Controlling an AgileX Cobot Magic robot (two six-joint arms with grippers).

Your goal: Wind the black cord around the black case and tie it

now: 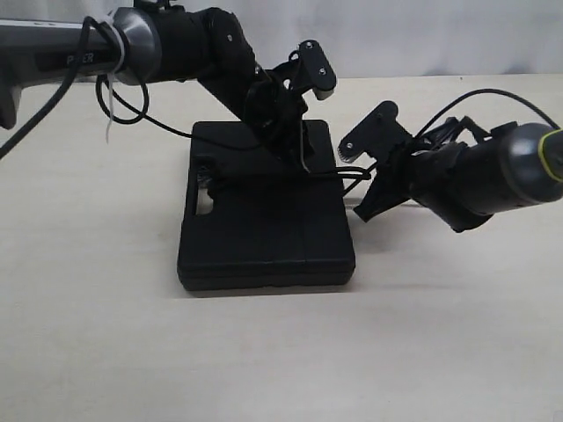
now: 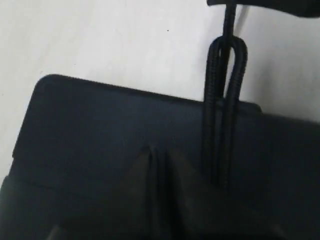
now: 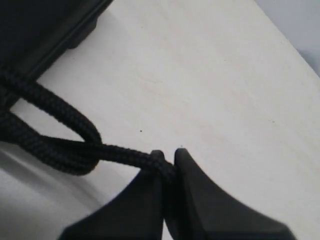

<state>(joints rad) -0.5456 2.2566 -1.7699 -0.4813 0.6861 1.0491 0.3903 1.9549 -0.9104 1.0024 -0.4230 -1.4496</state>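
Lying flat on the pale, smooth tabletop, the matte black rectangular plastic case, with a handle slot at its left, has the left gripper over its far part, jaws closed together. Off the case's right edge the right gripper is clamped on the thin braided black cord, whose doubled strands cross the case's top. White lettering on the left arm's grey sleeve is cable-crossed, not fully readable.

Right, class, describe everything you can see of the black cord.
The cord is thin, matte black and braided like rope. Two strands lie across the top of the case and join in a loop past its edge. A single strand passes through that loop, looking taut, and is pinched in the shut right gripper.
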